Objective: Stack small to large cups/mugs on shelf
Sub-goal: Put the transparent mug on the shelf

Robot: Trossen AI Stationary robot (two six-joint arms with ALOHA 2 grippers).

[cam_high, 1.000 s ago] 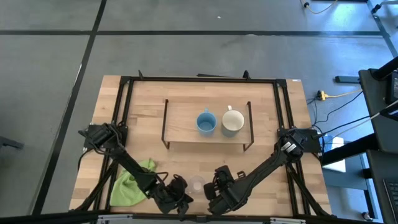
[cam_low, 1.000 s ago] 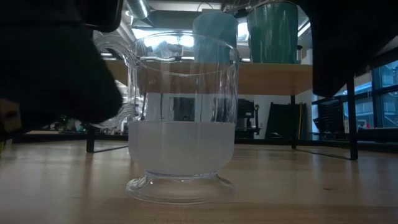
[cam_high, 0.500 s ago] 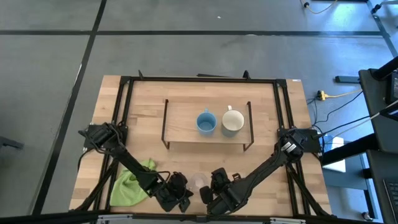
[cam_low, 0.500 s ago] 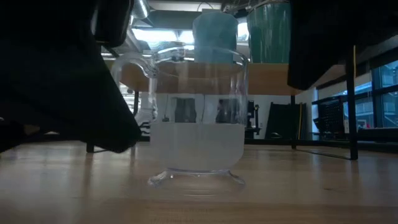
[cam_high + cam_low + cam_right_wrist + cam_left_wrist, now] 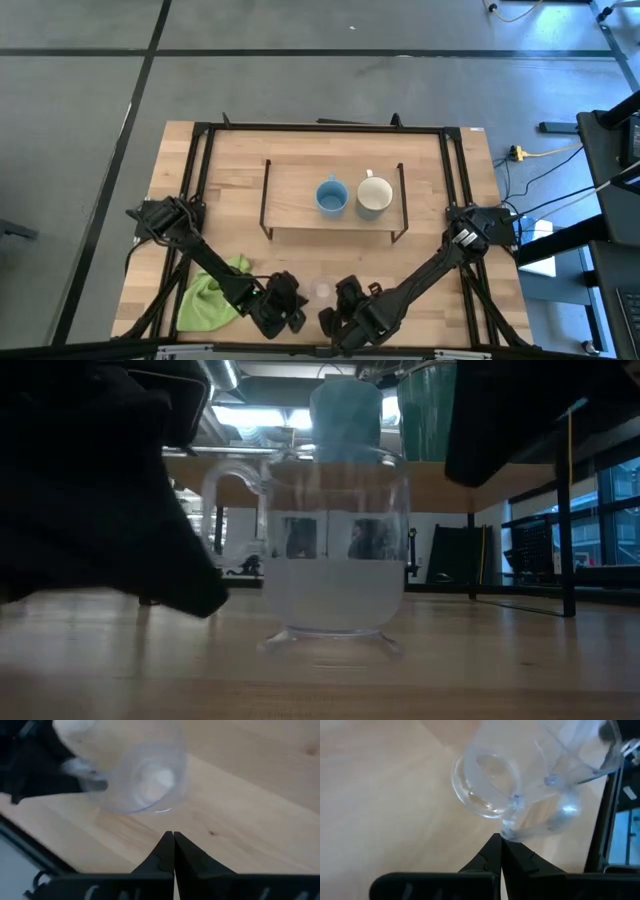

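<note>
Low view shows the clear glass cup (image 5: 335, 550) standing on the table (image 5: 480, 660) close to the camera, its handle turned to one side. It sits in the front part of the table, midway between the two arms, and from above it is only a faint pale ring (image 5: 322, 291) on the wood.

Just beside it on one side is the left gripper (image 5: 290, 305). Its wrist camera shows the fingertips (image 5: 496, 851) pressed together with nothing between them, their tip right at the cup's handle; I cannot tell whether they touch it. On the other side is the right gripper (image 5: 335, 308), also near the cup, its fingers (image 5: 172, 850) likewise closed on nothing and pointing at the cup (image 5: 145, 780) from a little way off.

Well behind, in the middle of the table, stands the shelf (image 5: 300, 205), a light board on a black wire frame. The light-blue mug (image 5: 331, 197) and the teal-green mug (image 5: 374, 195) stand on it side by side, upright. A green cloth (image 5: 205, 298) lies crumpled near the table's front left corner, beside the left arm.
</note>
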